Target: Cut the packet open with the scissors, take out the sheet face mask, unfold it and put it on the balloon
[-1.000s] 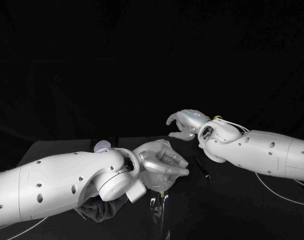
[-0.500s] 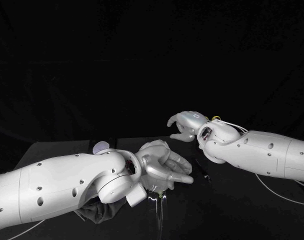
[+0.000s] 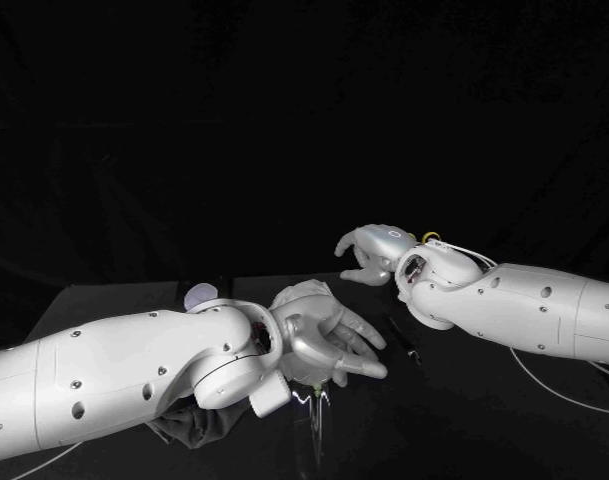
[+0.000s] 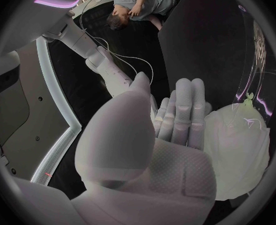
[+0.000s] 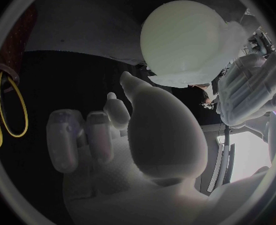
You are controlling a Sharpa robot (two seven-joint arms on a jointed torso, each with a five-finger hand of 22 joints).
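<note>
Since a second ago the left hand (image 3: 329, 342) has eased slightly lower and toward the near side, its fingers fanning wider; the right hand (image 3: 378, 250) has barely shifted. Left fingers are straight and apart, gripping nothing, lying just beside the balloon (image 5: 185, 37). A pale sheet mask (image 4: 238, 155) seems draped over the balloon, though the wrist views blur it. Right fingers are loosely curved, apart, holding nothing, near the balloon's other side. Both hands are above the table top, with bare black surface open toward the right.
</note>
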